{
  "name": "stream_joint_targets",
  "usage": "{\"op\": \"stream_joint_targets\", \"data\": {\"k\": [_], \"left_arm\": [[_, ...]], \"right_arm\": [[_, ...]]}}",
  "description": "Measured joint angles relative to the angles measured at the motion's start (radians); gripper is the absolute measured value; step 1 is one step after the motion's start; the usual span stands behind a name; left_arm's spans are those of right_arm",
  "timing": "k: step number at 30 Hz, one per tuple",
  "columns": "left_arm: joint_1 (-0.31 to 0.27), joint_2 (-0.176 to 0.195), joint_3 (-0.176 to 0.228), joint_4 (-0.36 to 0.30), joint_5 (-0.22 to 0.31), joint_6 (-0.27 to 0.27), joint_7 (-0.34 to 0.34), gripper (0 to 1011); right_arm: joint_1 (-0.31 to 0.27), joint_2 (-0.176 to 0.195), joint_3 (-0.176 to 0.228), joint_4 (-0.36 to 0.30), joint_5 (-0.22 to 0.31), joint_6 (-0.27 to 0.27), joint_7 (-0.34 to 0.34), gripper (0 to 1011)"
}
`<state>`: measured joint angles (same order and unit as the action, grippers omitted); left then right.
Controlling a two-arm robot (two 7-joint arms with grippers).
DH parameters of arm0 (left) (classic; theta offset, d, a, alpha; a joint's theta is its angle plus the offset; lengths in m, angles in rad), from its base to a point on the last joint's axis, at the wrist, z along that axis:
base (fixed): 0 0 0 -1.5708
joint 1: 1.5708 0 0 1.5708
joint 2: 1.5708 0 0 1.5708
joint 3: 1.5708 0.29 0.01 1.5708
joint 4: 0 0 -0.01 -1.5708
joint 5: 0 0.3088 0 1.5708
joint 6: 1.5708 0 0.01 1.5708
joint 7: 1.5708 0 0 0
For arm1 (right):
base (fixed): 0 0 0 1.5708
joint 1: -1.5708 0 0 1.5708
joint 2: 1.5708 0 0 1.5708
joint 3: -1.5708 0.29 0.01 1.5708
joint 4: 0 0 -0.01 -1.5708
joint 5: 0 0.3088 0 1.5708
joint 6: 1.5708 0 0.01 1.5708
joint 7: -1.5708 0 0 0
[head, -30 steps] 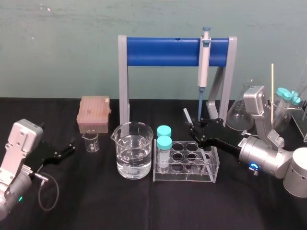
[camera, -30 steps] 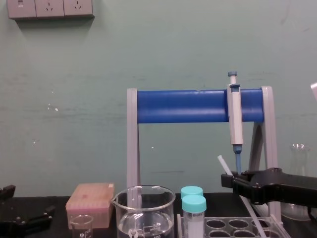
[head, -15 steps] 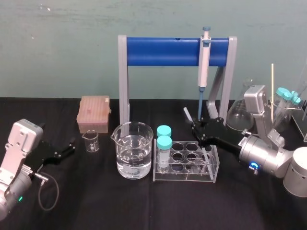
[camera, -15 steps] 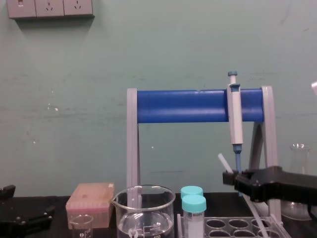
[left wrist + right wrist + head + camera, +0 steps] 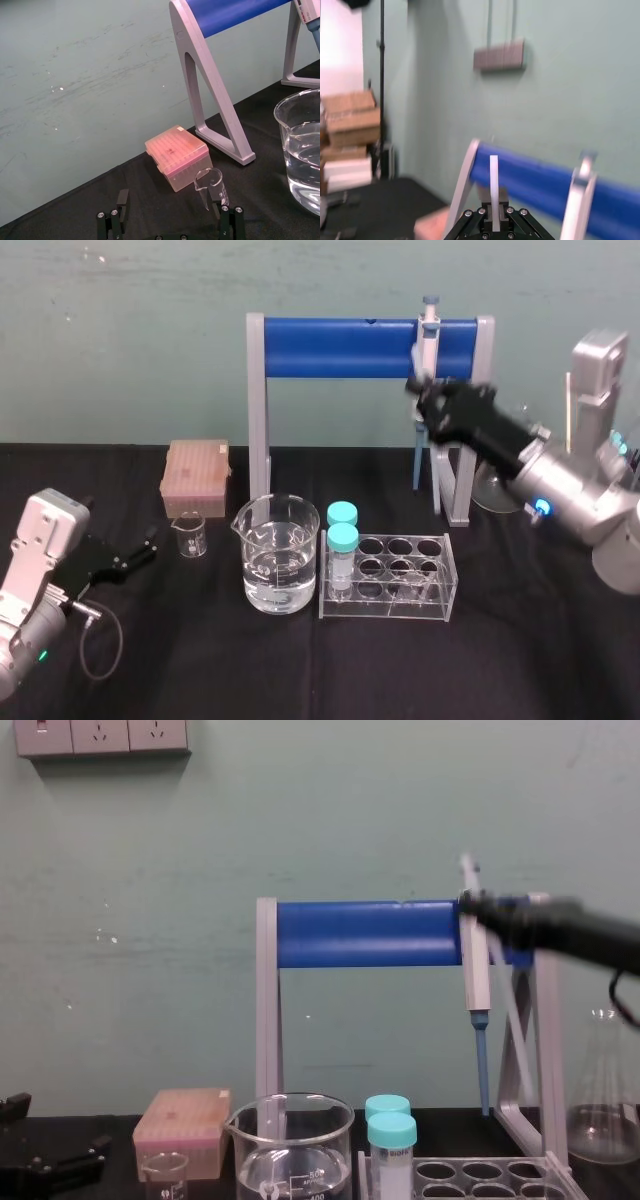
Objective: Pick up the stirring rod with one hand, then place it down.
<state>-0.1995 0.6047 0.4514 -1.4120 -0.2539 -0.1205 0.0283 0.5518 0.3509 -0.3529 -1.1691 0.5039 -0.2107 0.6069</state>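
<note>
light: even, soft | shadows: faint (soft-edged) | glare: highlights on beaker (image 5: 281, 558) | right wrist view: washed-out bright corner

Black table (image 5: 300, 670): tip box (image 5: 195, 478), sm. beaker (image 5: 189, 535), lg. beaker (image 5: 281, 555), tube rack (image 5: 390, 580), stand (image 5: 340, 348).

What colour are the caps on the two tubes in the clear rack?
Teal caps, clearest in the head view.

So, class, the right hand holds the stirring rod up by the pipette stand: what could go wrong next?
1. The stirring rod, gripped near its top by the right hand, hangs tilted close to the pipette; a swing might knock it.
2. Coming down, its long free end might catch the tube rack or beaker.
The left hand sits parked at the table's left.
</note>
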Motion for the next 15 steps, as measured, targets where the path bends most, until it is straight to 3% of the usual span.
{"op": "stream_joint_targets", "data": {"k": [8, 15], "left_arm": [[0.000, 0.000, 0.000, 0.000, 0.000, 0.000, 0.000, 1000], [0.000, 0.000, 0.000, 0.000, 0.000, 0.000, 0.000, 1000]], "right_arm": [[0.018, -0.019, 0.056, -0.009, 0.026, -0.122, 0.015, 67], [-0.022, -0.025, 0.072, 0.008, 0.028, -0.211, 0.058, 67]]}}
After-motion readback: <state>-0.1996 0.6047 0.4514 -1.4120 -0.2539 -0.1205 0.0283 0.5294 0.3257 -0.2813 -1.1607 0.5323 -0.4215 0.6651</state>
